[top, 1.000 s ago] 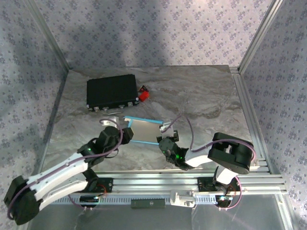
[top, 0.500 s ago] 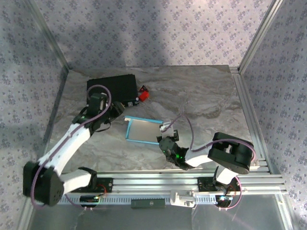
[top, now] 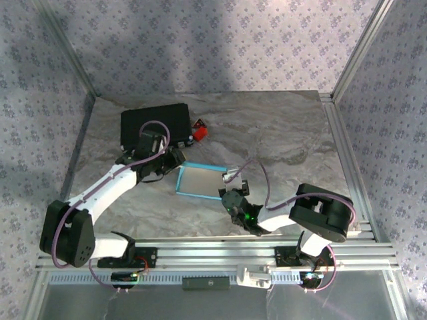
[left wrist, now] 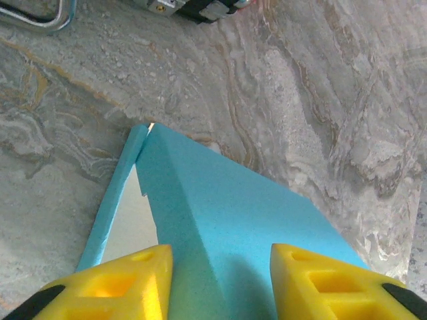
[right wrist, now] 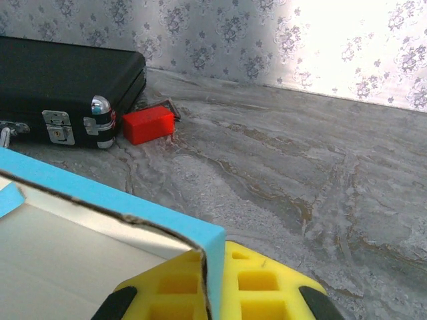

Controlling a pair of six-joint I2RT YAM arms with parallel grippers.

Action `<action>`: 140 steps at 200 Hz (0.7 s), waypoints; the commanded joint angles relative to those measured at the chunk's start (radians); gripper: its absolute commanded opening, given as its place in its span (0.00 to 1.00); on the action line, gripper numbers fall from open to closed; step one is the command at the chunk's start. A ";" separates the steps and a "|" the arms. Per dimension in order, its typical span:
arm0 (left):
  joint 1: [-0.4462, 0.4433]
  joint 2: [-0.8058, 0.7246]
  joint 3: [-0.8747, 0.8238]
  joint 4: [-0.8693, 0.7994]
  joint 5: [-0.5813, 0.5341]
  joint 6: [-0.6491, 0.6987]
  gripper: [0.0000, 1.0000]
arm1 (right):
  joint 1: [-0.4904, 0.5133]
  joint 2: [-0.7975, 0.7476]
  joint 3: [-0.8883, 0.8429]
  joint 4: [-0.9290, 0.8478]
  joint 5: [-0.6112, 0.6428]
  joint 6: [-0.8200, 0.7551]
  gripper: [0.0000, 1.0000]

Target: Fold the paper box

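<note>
Paper box (top: 202, 181) lies open side up at mid worktop (top: 287, 133), white inner face showing and cyan walls part-raised. In my judgement the fold is not complete.

Risks from here:
1. R pincer (right wrist: 213, 270) is closed on one thin wall at the far-right corner. If I drive the L side hard, the card may crease or tear at that pinch, or the box may pivot about it.
2. L pincer (left wrist: 219, 257) has its jaws apart, astride a cyan flap at the far-left corner. I cannot tell if the pads touch the card. If I close off-centre, the flap may slip out and spring back.
3. A sideways shove could slide the box toward the black case (top: 155, 127), which sits near, beyond the L pincer.

Pos. ref.: the box sits btwn the two pincers. The flap runs under and ahead of the L jaws, and the wall edge stands btwn the R pads.
</note>
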 commanded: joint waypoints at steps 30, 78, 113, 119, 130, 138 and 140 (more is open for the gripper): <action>-0.024 0.005 -0.039 0.040 0.019 -0.009 0.35 | 0.001 0.024 -0.001 -0.110 -0.039 0.005 0.00; -0.040 0.000 -0.101 0.067 0.006 -0.013 0.31 | -0.003 0.027 0.007 -0.119 -0.049 0.007 0.00; -0.045 -0.010 -0.109 0.077 0.002 -0.021 0.27 | -0.004 0.021 0.009 -0.132 -0.053 0.009 0.00; -0.048 -0.007 -0.107 0.073 -0.002 -0.018 0.27 | -0.003 0.021 0.009 -0.133 -0.053 0.009 0.00; -0.054 -0.006 -0.108 0.070 -0.005 -0.016 0.27 | -0.006 0.019 0.009 -0.138 -0.052 0.011 0.00; -0.058 -0.006 -0.113 0.071 -0.009 -0.015 0.26 | -0.006 0.016 0.010 -0.141 -0.055 0.013 0.00; -0.059 -0.004 -0.117 0.071 -0.010 -0.015 0.26 | -0.006 0.016 0.010 -0.142 -0.056 0.013 0.00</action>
